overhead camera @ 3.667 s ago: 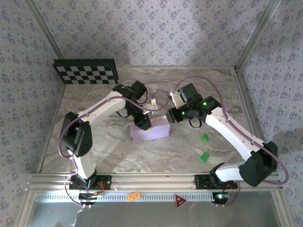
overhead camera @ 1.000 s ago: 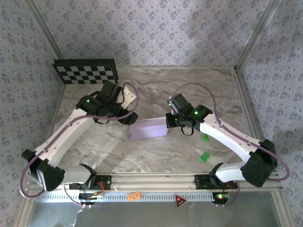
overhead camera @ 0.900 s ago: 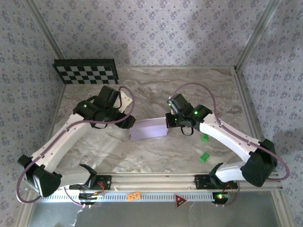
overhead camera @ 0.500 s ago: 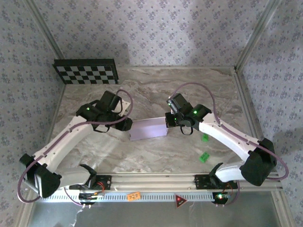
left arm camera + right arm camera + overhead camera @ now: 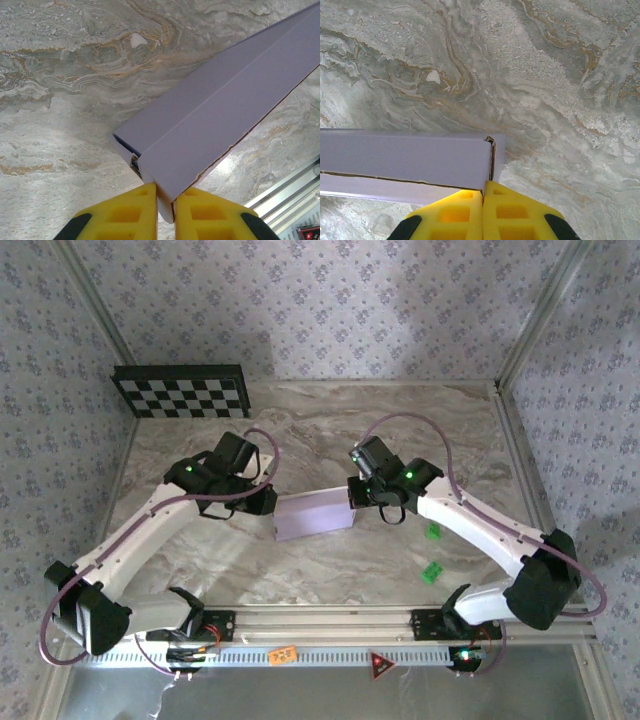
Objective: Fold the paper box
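The paper box (image 5: 313, 514) is a pale-lavender, shallow rectangular shape held up above the middle of the marble-patterned surface (image 5: 300, 575), its long side running left to right between the two arms. In the left wrist view the paper box (image 5: 220, 115) stretches away up and to the right, with a crease along its length and its near end slightly gaping. In the right wrist view the paper box (image 5: 405, 160) lies across the lower left, with a thin dark slit along its lower seam.

The left claw (image 5: 268, 502) sits at the box's left end. Its yellow fingers (image 5: 135, 212) are drawn in on a thin cardboard wall at that end, the left claw (image 5: 166, 197) pinching it between the tips. The right claw (image 5: 352, 498) sits at the box's right end. Its yellow fingers (image 5: 517, 215) are pressed together, and the edge of the box's end wall runs down into the seam of the right claw (image 5: 483, 192), so it grips that wall.

Two small green blocks lie on the surface to the right of the box, one (image 5: 433, 531) nearer it and one (image 5: 432, 571) closer to the front rail (image 5: 330, 623). A black-and-white checkerboard panel (image 5: 180, 390) leans at the far left corner against the patterned wall.
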Available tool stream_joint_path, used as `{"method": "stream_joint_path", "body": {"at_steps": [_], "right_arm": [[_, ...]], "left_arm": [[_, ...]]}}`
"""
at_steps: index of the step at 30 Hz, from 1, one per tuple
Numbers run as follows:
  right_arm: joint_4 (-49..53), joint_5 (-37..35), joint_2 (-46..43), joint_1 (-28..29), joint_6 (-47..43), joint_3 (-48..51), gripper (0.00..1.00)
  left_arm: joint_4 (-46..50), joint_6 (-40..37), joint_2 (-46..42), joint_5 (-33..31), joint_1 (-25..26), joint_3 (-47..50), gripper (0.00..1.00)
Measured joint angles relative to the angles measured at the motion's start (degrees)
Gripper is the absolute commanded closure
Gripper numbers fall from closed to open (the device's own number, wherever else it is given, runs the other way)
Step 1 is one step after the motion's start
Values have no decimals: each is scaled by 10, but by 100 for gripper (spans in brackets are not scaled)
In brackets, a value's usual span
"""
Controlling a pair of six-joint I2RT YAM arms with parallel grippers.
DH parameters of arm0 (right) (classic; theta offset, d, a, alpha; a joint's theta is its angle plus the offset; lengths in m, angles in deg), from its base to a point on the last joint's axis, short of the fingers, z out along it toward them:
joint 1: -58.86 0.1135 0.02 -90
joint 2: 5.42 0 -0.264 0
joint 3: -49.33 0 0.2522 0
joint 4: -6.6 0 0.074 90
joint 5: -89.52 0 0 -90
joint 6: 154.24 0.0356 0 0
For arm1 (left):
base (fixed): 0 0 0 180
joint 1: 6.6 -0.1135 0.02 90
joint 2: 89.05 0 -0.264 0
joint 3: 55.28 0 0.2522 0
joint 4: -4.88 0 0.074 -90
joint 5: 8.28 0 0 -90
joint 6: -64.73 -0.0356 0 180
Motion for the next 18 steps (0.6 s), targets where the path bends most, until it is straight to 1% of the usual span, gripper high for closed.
{"method": "stream_joint_path", "body": {"at_steps": [13, 18], "right_arm": [[13, -10, 7, 4, 6, -12, 93], [17, -13, 9, 5, 6, -15, 93]], "left_arm": [[-16, 87, 7, -13, 0, 0, 95], [-32, 122, 21, -23, -3, 0, 95]]}}
